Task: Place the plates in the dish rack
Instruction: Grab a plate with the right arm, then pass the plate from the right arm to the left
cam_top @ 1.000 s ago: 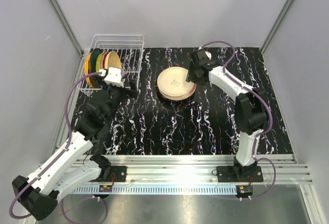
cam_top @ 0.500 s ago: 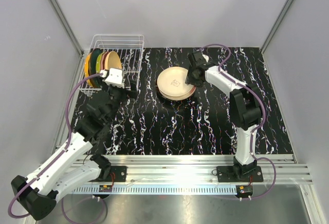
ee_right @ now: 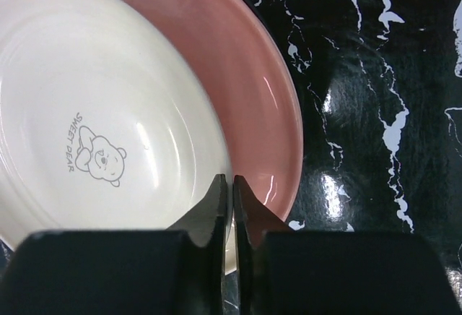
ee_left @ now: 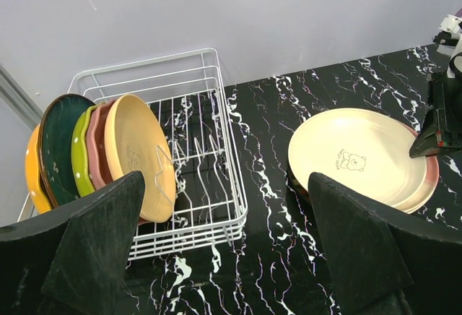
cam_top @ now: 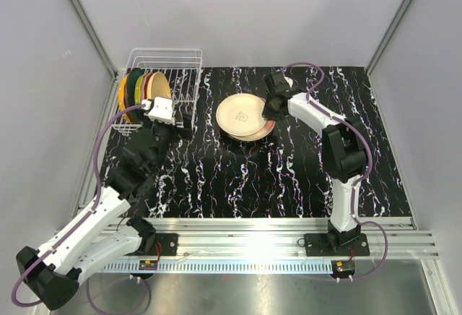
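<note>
From above, the white wire dish rack [cam_top: 184, 76] is sitting at the far left corner of the black marbled table [cam_top: 216, 178], with a row of racked plates [cam_top: 141, 87] standing on edge at its left end and the right-hand slots lying unused. A short stack is resting flat near the table's middle, and the right gripper [cam_top: 273, 107] is reaching down onto its right rim, meeting the cream plate [cam_top: 242, 115] that is lying on top. In the left wrist view, the left gripper [ee_left: 225, 185] is hanging with its fingers spread wide and holding nothing, looking over the rack's near side. Five plates are leaning together there: an orange plate [ee_left: 32, 170], a dark green plate [ee_left: 61, 141], a lime plate [ee_left: 81, 156], a dusty pink plate [ee_left: 97, 138] and a tan plate [ee_left: 137, 149]. The stack seems to be holding a second pale plate under the cream one, though the overlap is making that hard to tell. In the right wrist view, the right gripper's fingers are standing almost together, pinching the cream plate's rim well to the right of its printed bear, with the pink bottom plate [ee_right: 260, 76] showing beneath. The job is looking more than half done: five plates are racked, and the stack's plates are waiting to follow, the cream plate first
</note>
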